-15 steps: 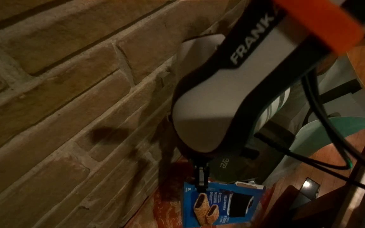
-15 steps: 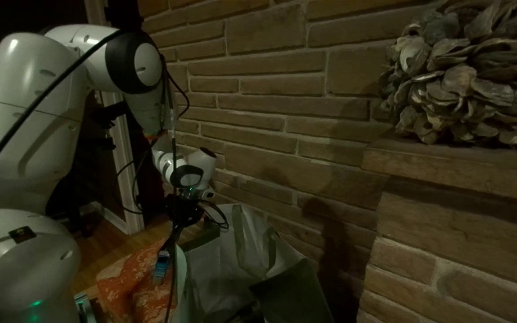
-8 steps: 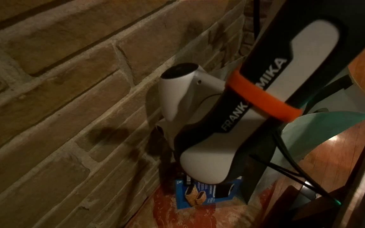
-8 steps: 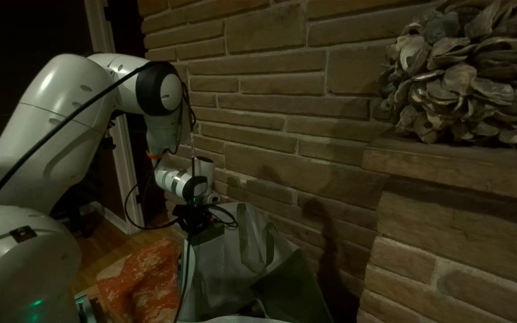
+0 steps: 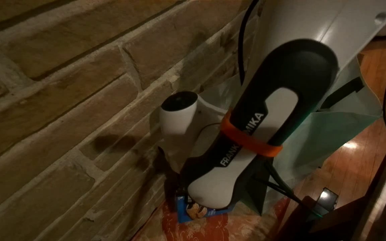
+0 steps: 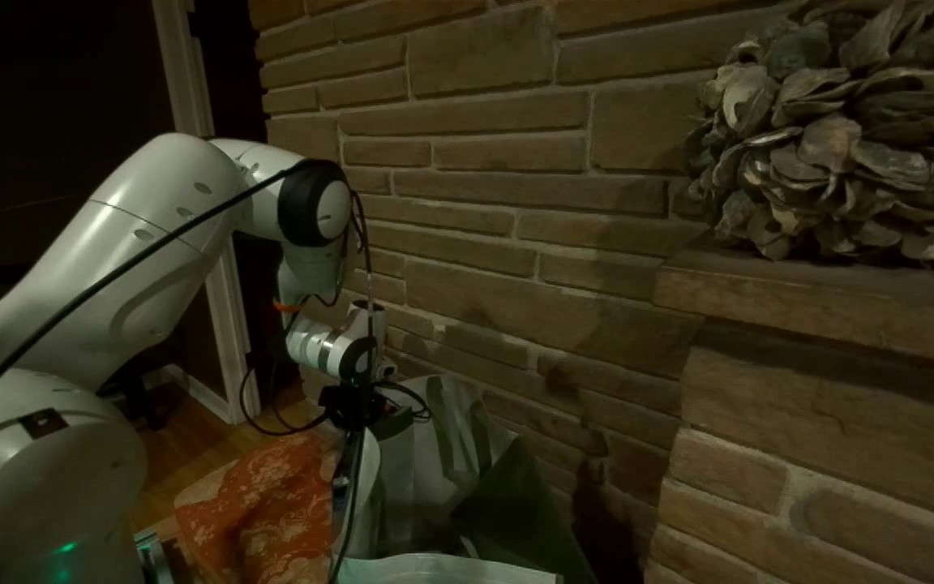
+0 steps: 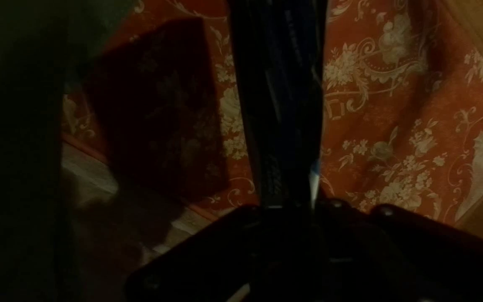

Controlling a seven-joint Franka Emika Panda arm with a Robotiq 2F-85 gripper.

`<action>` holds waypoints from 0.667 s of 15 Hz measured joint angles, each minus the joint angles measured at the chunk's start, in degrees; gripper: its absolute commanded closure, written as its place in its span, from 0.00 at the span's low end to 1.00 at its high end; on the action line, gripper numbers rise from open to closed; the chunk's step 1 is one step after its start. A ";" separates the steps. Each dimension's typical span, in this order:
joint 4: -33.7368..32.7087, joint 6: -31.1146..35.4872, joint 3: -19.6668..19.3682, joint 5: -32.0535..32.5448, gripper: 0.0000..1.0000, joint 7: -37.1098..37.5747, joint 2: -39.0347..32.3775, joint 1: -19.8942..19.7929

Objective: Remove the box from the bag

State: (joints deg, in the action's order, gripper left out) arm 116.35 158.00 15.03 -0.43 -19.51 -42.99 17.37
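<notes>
My gripper [image 7: 292, 205] is shut on the end of the box [image 7: 285, 100], which extends away from the dark fingers edge-on in the wrist view. In an exterior view the blue box [image 5: 183, 215] shows below the arm, its upper part and the gripper hidden by the arm. The box is outside the bag, over the orange cloth, with its shadow beside it. The bag [image 6: 520, 511] stands open right next to the gripper and box. Its pale green panel [image 5: 327, 137] shows behind the arm, and its dark side [image 7: 19, 84] fills the wrist view's left.
An orange-red floral cloth [image 6: 264, 503] covers the surface beside the bag. A stone wall [image 5: 62, 134] runs close along the arm. A stone ledge [image 6: 824, 308] bears a shell cluster [image 6: 856, 154]. Loose cables [image 6: 244, 397] hang at the wrist.
The arm has lowered and reached further out. In one exterior view the box has moved right across the cloth to the bag's edge; the gripper has kept its hold.
</notes>
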 measured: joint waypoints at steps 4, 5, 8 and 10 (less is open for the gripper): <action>-1.84 0.00 0.83 1.40 0.58 -0.01 -2.76 -0.08; -1.97 -0.04 0.91 1.79 0.52 -0.01 -2.94 -0.08; -2.15 -0.95 0.36 4.59 0.31 0.42 -2.31 0.32; -2.14 -2.60 -0.07 6.08 0.17 1.32 -1.04 0.87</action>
State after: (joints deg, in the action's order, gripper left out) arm 114.21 155.40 14.96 5.65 -18.19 -44.03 18.24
